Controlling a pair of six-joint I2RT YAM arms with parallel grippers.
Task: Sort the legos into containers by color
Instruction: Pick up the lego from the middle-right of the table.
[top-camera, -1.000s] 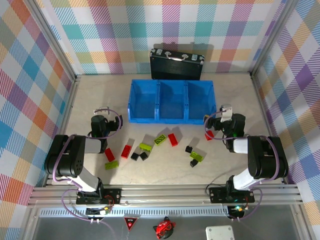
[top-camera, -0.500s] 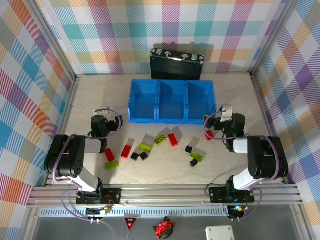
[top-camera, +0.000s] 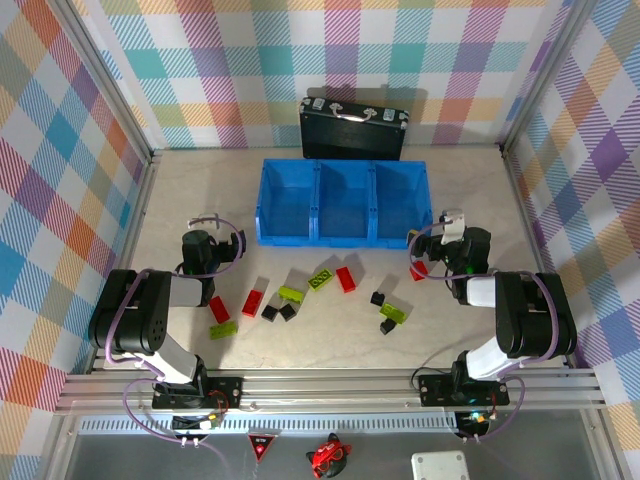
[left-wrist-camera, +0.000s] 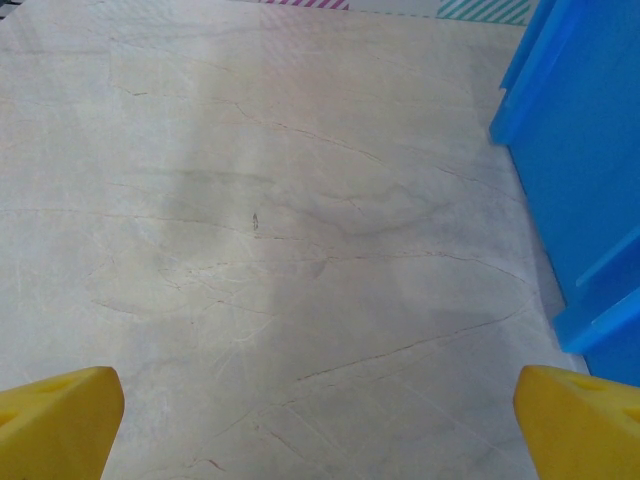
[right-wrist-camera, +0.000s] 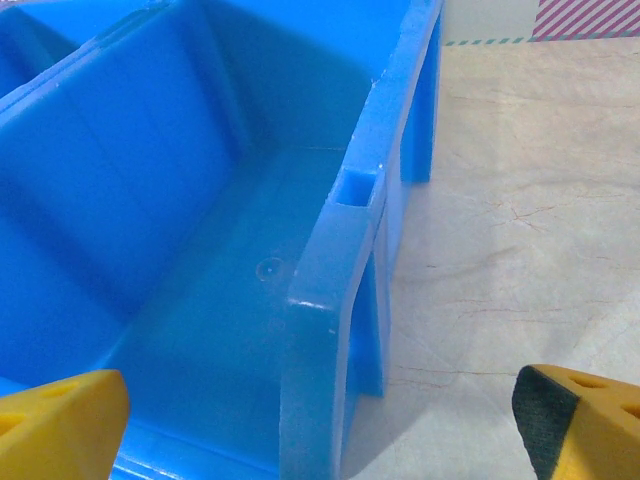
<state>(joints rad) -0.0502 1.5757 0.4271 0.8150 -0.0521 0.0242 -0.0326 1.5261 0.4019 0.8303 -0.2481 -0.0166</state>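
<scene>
Loose legos (top-camera: 322, 281) before the blue bin (top-camera: 345, 238); left gripper (left-wrist-camera: 320, 425) and right gripper (right-wrist-camera: 320, 425) beside it, jaws wide apart

two black arms (top-camera: 150, 318) with lilac cables (top-camera: 205, 218) and yellow jaws.
</scene>
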